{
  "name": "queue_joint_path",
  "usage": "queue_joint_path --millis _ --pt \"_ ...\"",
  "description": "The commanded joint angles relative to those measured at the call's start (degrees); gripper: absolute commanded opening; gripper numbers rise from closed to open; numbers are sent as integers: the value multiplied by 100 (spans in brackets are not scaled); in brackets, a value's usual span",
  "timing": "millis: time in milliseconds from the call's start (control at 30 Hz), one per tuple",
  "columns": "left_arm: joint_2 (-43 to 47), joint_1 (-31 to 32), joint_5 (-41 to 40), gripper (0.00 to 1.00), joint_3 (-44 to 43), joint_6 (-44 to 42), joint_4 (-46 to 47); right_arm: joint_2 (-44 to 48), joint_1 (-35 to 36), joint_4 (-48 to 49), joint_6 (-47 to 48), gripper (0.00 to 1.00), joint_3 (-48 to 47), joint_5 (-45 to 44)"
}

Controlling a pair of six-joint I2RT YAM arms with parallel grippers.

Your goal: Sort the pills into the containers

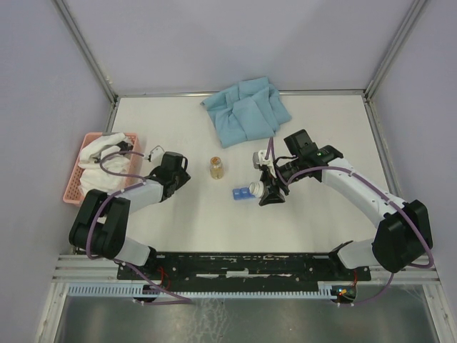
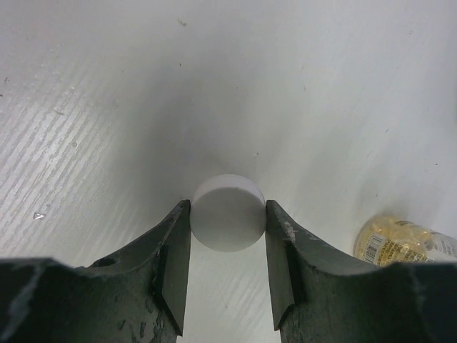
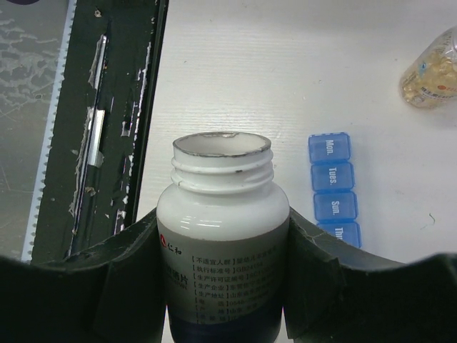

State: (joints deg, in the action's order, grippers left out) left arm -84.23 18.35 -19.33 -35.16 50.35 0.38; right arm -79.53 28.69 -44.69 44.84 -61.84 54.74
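- pink basket [image 1: 73, 179] holding white cloth, at the bench's [image 1: 335, 136] left edge.
- left fingers [image 2: 171, 264] closed on a round white cap [image 2: 227, 212].
- amber bottle [image 1: 217, 168] mid-bench.
- blue organiser [image 1: 240, 193] lies just right of it and nearer, lids shut.
- blue cloth [image 1: 246, 111] at the far edge.
- right fingers [image 3: 314, 271] grip an uncapped white bottle [image 3: 221, 236] beside the organiser.

left arm [image 1: 136, 193] folded low, elbow forward, left gripper [image 2: 228, 214] narrowly pinching white cap [image 2: 227, 227], right arm [image 1: 350, 182] stretched inward, right gripper [image 3: 223, 239] clamped around white bottle [image 3: 221, 189]
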Motion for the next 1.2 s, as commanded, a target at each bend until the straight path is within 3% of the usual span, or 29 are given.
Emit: queue_joint_path --millis 0,267,367,567,667,733,833,933,1000,1167 --pt "-8 -48 -347 19 71 -60 -70 25 -22 0 59 1 -225 255" --pt "163 -43 -536 20 -100 -174 -385 19 -30 -23 78 1 -234 278" --pt "126 -45 -422 26 -137 -201 -421 31 -34 -29 78 1 -234 280" --pt "278 -49 -344 59 -180 -83 -568 33 -30 -28 78 1 -232 278" --pt "554 -48 -288 63 -159 -48 -603 30 -38 -23 78 1 -236 291" --pt "759 -42 -230 74 -162 -22 -668 34 -46 -23 64 1 -247 306" --pt "1171 -41 -66 76 -154 -87 -741 9 -69 -2 9 1 -262 374" --pt "1786 -42 412 76 -2 -342 -561 4 -167 145 -173 1 -250 593" --pt "2218 -41 1158 73 214 -649 -182 56 -259 408 -442 1 -177 742" --pt "3217 -41 2937 71 928 -1382 852 587 -561 1891 -1737 1 222 819"
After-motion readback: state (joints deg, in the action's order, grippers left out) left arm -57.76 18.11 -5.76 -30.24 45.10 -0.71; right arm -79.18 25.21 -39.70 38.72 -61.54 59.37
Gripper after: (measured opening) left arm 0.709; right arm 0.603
